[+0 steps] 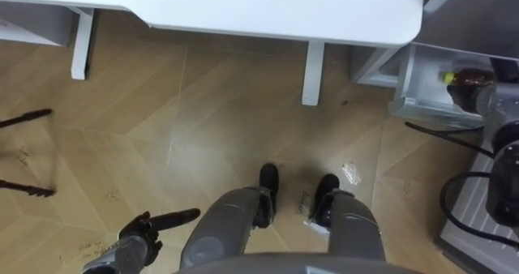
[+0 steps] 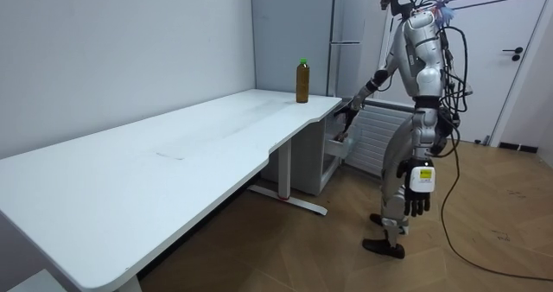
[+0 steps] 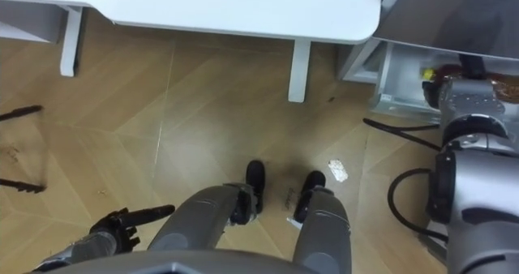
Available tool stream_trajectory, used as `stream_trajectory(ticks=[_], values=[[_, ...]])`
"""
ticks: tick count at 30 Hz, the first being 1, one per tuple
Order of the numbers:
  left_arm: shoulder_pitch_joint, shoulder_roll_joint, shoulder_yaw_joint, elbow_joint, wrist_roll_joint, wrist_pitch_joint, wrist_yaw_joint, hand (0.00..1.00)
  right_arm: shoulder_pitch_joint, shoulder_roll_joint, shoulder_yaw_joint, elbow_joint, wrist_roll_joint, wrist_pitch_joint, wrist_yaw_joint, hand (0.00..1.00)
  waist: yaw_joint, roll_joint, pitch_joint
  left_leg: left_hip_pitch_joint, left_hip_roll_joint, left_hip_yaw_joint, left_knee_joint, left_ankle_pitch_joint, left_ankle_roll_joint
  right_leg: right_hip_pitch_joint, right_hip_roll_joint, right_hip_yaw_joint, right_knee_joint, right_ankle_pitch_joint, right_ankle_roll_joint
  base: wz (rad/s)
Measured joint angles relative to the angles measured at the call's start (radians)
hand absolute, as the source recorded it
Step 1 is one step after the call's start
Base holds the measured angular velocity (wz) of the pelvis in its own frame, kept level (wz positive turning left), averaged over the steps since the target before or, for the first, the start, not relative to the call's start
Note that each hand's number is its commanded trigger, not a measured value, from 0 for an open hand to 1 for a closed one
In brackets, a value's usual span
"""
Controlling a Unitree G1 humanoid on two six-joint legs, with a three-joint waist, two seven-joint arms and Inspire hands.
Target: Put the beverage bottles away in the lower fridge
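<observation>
A brown drink bottle with a green cap (image 2: 302, 80) stands on the far corner of the white desk (image 2: 173, 154). A second dark bottle with a yellow-green cap (image 1: 464, 81) lies in the open lower fridge drawer (image 1: 412, 83) at my right. My right arm reaches down into that drawer, and my right hand (image 2: 346, 121) is at the drawer beside this bottle. Whether it touches the bottle I cannot tell. My left hand (image 1: 150, 229) hangs open at my side and holds nothing. I stand on the wooden floor between the desk's end and the fridge (image 2: 298, 33).
The desk's edge (image 1: 284, 10) and its white leg (image 1: 312, 73) are just ahead of my feet. A black cable (image 1: 454, 136) loops over the floor at my right. A white scrap (image 1: 351, 173) lies by my foot. Dark tripod legs (image 1: 24, 118) reach in at left.
</observation>
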Motion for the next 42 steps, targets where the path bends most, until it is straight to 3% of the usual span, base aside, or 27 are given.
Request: stream_trajectory(ticks=[15, 20, 25, 30, 35, 37, 41, 42], values=[[-0.007, 0.000, -0.001, -0.002, 0.011, -0.013, -0.031, 0.00, 0.009, 0.000, -0.002, 0.003, -0.004, -0.008, 0.038, 0.00, -0.006, -0.003, 0.0018, 0.003, -0.001, 0.005, -0.006, 0.001, 0.002, 0.001, -0.008, -0.008, 0.003, -0.001, 0.000, 0.00], [-0.006, 0.001, 0.002, -0.002, 0.012, -0.019, -0.050, 0.00, 0.068, 0.005, -0.002, 0.003, -0.013, -0.007, 0.106, 0.00, -0.013, -0.007, 0.0038, 0.025, 0.003, 0.006, -0.008, 0.001, 0.002, 0.041, -0.008, -0.031, -0.018, -0.003, 0.002, 0.12], [-0.003, 0.005, 0.000, 0.001, 0.013, -0.019, -0.070, 0.00, 0.150, 0.042, -0.002, 0.008, -0.016, -0.004, 0.194, 0.00, -0.034, -0.009, 0.0054, 0.083, 0.009, 0.006, -0.028, 0.001, 0.002, 0.124, 0.003, -0.055, -0.066, -0.003, 0.010, 0.16], [0.004, 0.010, 0.001, 0.001, 0.012, -0.020, -0.073, 0.00, 0.262, 0.113, 0.029, 0.049, -0.077, 0.010, 0.284, 0.00, -0.040, -0.021, 0.0043, 0.182, 0.011, -0.002, -0.077, 0.000, -0.001, 0.227, 0.016, -0.066, -0.121, -0.001, 0.012, 0.03], [0.000, 0.010, 0.002, 0.018, 0.028, -0.039, -0.095, 0.00, 0.346, 0.153, 0.053, 0.050, -0.180, 0.015, 0.306, 0.00, -0.053, -0.020, 0.0029, 0.228, 0.014, 0.003, -0.093, -0.001, -0.004, 0.275, 0.022, -0.064, -0.141, 0.004, 0.015, -0.04], [0.001, 0.010, 0.002, 0.017, 0.044, -0.043, -0.097, 0.00, 0.361, 0.155, 0.060, 0.050, -0.204, 0.014, 0.305, 0.00, -0.053, -0.016, 0.0001, 0.241, 0.015, 0.006, -0.095, -0.002, -0.005, 0.287, 0.026, -0.058, -0.152, 0.007, 0.017, -0.10], [0.020, 0.008, 0.025, 0.008, 0.070, -0.051, -0.091, 0.00, 0.401, 0.156, 0.083, 0.047, -0.255, 0.012, 0.307, 0.00, -0.059, -0.010, -0.0158, 0.296, 0.017, 0.004, -0.118, -0.003, -0.006, 0.350, 0.040, -0.058, -0.196, 0.017, 0.020, -0.02], [0.036, 0.008, 0.025, 0.005, 0.085, -0.051, -0.088, 0.00, 0.427, 0.163, 0.093, 0.041, -0.284, 0.012, 0.309, 0.00, -0.060, -0.011, -0.0319, 0.318, 0.016, 0.001, -0.131, -0.003, -0.006, 0.375, 0.047, -0.059, -0.210, 0.019, 0.023, 0.06]])
